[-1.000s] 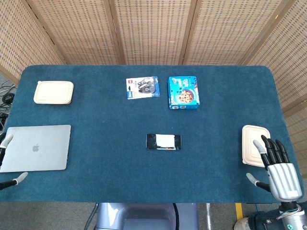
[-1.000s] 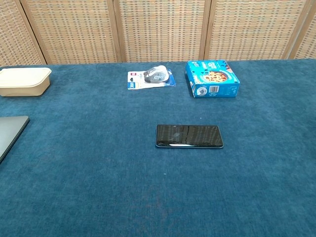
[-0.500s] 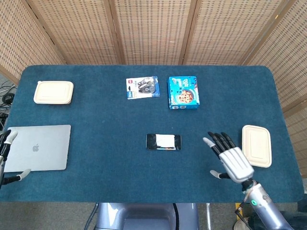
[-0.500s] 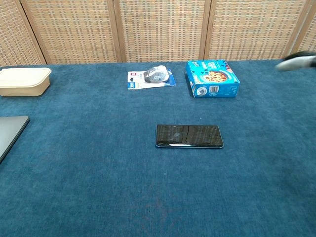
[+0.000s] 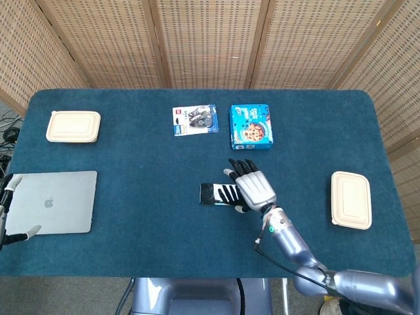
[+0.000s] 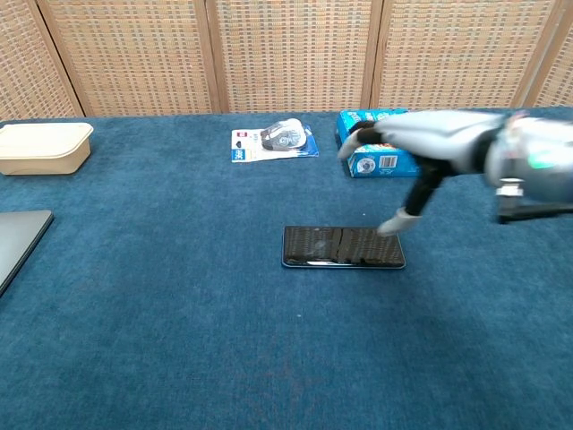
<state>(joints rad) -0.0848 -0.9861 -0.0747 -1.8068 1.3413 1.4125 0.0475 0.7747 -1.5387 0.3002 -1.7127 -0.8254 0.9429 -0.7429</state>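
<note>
Hovering right over the phone (image 5: 218, 194), the right hand (image 5: 252, 186) has its fingers spread and nothing in it, so it's open, palm down. In the chest view the thumb tip looks like it's just about at the phone's right end, but whether it's actually touching is hard to call from either view.

The phone lies flat and screen up, pretty much dead centre on the blue table (image 5: 131, 230). From the phone, the blue snack box (image 5: 250, 126) sits around 1 o'clock and the packaged mouse (image 5: 195, 120) around 11 o'clock, both well apart from it toward the back edge. One beige lidded container (image 5: 350, 199) is out at 3 o'clock near the right edge, another one (image 5: 73, 126) is way off at 10 o'clock.

The left hand (image 5: 8, 210) only peeks in at the far left edge, beside the closed laptop (image 5: 50, 202). Its fingers look apart with nothing between them, so open as well.

Best guess on the step: this is the reach, with the grasp not yet made. A thin flat phone on cloth is a pain to pick up, so the next move probably calls for lowering the hand, getting thumb and fingers on opposite long edges and pinching, without pushing it across the table.
</note>
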